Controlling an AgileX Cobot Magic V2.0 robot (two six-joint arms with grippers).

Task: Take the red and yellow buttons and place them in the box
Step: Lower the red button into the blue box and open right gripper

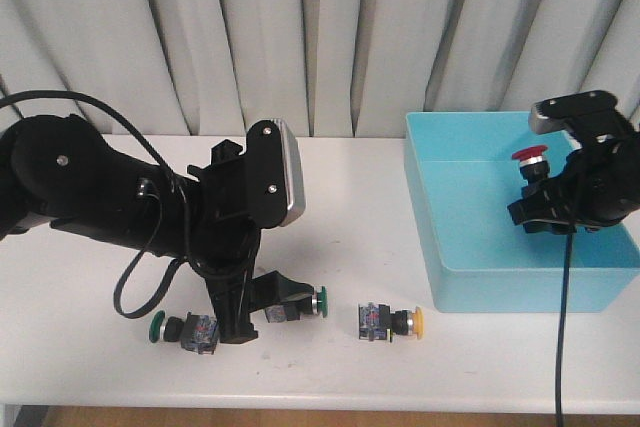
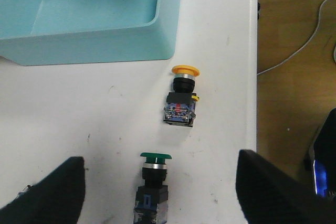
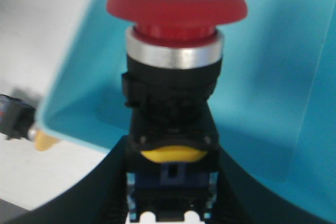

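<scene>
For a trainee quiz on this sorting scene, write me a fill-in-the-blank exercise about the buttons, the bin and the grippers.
1. The right gripper holds a push-button switch with a ____ mushroom cap over the turquoise plastic bin.
2. The yellow-capped switch lies on the white ____, outside the bin.
3. Two ____-capped switches lie near the left gripper.
4. The left gripper's jaws are ____.

Missing words: red; table; green; open

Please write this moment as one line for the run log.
right end effector: shut on red button, over box | left end effector: open, above green button | yellow button: on table
</scene>
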